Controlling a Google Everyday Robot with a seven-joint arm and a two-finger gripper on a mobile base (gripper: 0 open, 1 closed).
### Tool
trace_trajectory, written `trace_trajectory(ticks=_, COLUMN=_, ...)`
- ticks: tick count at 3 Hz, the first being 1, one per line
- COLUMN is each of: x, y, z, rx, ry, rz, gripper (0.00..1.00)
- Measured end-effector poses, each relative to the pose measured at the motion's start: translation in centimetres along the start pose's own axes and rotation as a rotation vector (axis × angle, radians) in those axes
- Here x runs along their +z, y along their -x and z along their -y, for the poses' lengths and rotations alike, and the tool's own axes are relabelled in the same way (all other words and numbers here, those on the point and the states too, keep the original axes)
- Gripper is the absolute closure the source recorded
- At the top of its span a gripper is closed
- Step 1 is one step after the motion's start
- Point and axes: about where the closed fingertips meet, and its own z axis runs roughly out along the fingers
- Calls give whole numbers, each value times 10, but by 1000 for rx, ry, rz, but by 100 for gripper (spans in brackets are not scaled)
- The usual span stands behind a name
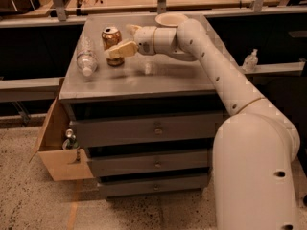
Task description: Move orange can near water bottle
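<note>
Grey tabletop [182, 78] over drawers: my pincer [120, 40] is open beside the orange can [111, 36], which stands upright just right of the lying water bottle [85, 56]. I'd back off rightward. A small clear object [148, 68] lies further right of the bottle, off my path.

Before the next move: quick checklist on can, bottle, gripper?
1. Pose: can upright on cabinet top: ok.
2. Reach: gripper at the can, level with its middle: ok.
3. Firm grip on can: no.
4. Target: bottle lying just left of can, cap toward camera: ok.
5. Goal: can near bottle: ok.
6. Clutter: small clear object right of gripper, off the path to the bottle: ok.
</note>
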Motion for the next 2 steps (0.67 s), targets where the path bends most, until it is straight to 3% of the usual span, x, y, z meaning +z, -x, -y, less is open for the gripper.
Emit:
trace_trajectory(ticks=1, x=-38, y=-1, z=25, rx=60, ry=-80, rz=-25, gripper=0)
trace_trajectory(ticks=2, x=-97, y=-12, z=55, rx=136, ry=-211, rz=-52, gripper=0)
